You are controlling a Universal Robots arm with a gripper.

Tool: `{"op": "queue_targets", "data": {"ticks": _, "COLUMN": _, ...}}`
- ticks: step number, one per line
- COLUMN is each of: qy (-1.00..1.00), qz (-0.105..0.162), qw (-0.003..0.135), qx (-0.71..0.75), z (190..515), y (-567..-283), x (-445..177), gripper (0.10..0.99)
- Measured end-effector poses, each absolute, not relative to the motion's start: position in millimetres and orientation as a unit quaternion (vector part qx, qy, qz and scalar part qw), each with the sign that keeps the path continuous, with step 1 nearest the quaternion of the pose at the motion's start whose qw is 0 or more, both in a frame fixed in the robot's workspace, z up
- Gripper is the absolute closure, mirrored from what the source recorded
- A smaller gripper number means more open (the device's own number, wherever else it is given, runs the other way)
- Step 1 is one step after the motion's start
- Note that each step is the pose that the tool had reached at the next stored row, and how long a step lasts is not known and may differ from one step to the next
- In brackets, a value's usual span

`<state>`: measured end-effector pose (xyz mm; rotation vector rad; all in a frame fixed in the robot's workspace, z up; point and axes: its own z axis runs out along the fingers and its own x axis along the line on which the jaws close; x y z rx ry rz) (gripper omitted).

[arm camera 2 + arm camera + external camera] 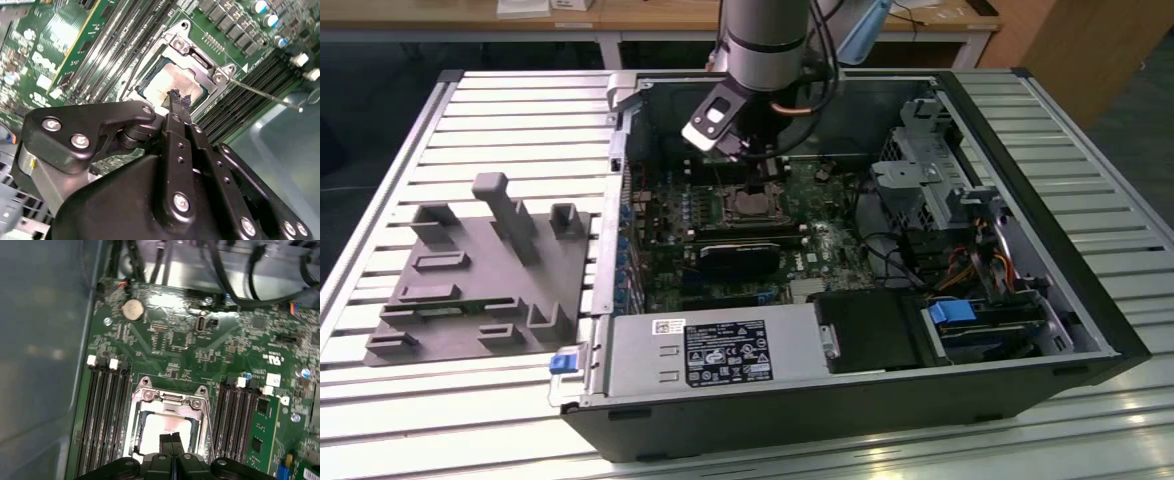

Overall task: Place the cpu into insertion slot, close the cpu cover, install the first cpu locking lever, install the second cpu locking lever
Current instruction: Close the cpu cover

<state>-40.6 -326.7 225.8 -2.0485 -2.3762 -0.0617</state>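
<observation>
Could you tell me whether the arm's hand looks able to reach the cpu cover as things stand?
Probably yes. In the first wrist view the hand, shut and seemingly empty, hangs just over the cpu cover, and nothing stands between them.

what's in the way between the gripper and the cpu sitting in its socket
Nothing visible. In the second wrist view the shut gripper hangs right over the cpu, whose pale face shows bare through the window of the metal cover. The cover overlaps only its edges. I cannot tell whether the tips touch it.
</observation>
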Motion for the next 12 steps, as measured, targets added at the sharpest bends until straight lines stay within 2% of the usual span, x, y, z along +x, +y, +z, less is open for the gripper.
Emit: {"op": "queue_targets", "data": {"ticks": 12, "qy": -0.824, "qz": -0.019, "qw": 0.004, "qx": -0.566, "z": 225.3, "y": -326.7, "x": -40.6, "gripper": 0.984}}
